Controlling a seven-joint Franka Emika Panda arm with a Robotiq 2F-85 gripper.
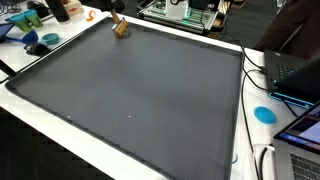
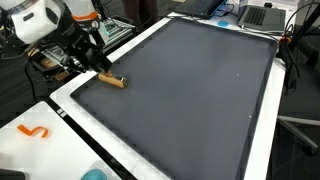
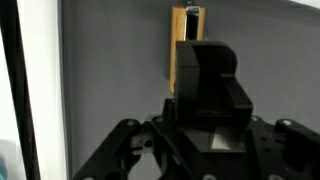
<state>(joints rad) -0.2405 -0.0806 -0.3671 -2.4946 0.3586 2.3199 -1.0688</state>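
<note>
Nearest the wrist lens sits the claw (image 3: 207, 55), its dark fingers (image 3: 210, 90) drawn together into one black block in the middle of the view. It looks closed on a handle, though the angle is poor and I say so with some caution. Just beyond the tips is the wooden head of a handled tool, light brown, long and narrow, with a dark far end. The tool's handle sits between the fingers. Whether the tips actually touch the head is hard to make out.

In both exterior views the tool's wooden head is at or over a large dark grey mat (image 1: 140, 100), close to one edge and near a corner. The claw (image 2: 93, 66) reaches down from the white arm (image 2: 40, 20) and grips the tool by its handle.

The mat covers most of a white surface (image 1: 40, 130). On the bare white strip an orange hook-shaped piece (image 2: 35, 131) lies well apart from the tool. A blue disc (image 1: 264, 114) rests off the mat's opposite side, and a laptop (image 2: 262, 14) stands past the far end.
</note>
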